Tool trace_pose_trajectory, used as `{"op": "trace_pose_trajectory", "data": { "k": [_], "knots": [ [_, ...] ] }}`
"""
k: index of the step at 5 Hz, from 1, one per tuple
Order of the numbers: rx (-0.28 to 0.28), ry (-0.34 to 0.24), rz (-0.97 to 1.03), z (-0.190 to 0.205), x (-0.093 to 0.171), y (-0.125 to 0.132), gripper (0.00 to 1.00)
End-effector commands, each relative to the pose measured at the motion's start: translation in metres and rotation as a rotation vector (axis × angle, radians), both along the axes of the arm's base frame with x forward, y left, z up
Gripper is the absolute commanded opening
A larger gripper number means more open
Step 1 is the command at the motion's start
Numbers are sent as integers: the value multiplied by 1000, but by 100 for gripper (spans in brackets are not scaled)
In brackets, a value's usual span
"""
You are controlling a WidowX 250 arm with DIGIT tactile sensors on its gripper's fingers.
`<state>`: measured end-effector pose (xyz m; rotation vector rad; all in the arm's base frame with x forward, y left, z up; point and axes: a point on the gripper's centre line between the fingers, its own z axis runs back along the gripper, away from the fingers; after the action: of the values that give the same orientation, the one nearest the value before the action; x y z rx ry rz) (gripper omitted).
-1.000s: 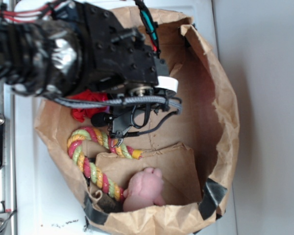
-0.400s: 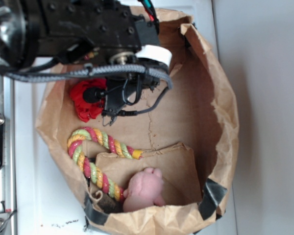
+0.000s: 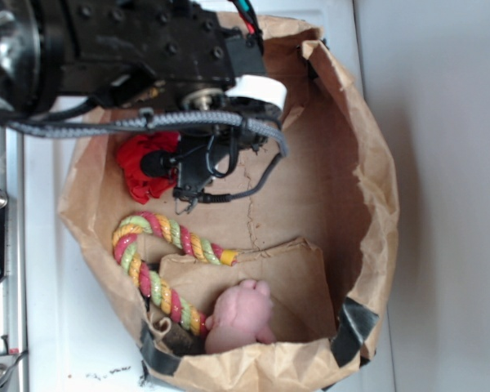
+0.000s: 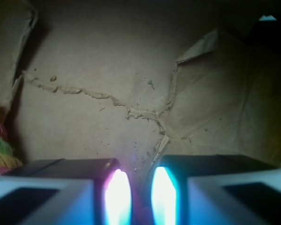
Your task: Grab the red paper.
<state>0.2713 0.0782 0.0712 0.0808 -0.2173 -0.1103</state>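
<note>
Your arm had swung up toward the top of the paper bag (image 3: 367, 163) since a second before, and it stopped covering the red paper (image 3: 143, 167). Since the last picture it hardly moved at all, only dipping a little. That was good for the job, I think, because you could see the red paper clearly and your fingers (image 3: 189, 196) were just beside it.

Your fingers were not on the red paper yet. From the side camera they hung next to its right edge. In the wrist camera the two fingers (image 4: 118, 197) sat close together with only a thin gap, glowing pink and blue, and nothing was between them. That camera looked at the bare, cracked bag floor, not at the red paper, so you likely needed to shift over before squeezing.

Inside the bag, the red paper lay in the upper left corner, against the bag wall. Below it lay the rope toy (image 3: 159, 269), red, yellow and green, bent in a curve. Near the bottom sat a pink plush lump (image 3: 241, 314), touching the end of the rope. A folded flap of brown paper lay beside them. The bag sat on a white surface (image 3: 73, 327).
</note>
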Motion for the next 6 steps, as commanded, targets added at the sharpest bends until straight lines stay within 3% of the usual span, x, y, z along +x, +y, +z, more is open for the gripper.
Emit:
{"op": "trace_pose_trajectory", "data": {
  "k": [1,2,3,6],
  "knots": [
    [-72,132,203,19,-31,-23,100],
    [-18,191,349,19,-24,-30,100],
    [20,202,345,19,-20,-29,100],
    [20,202,345,19,-20,-29,100]
  ]
}}
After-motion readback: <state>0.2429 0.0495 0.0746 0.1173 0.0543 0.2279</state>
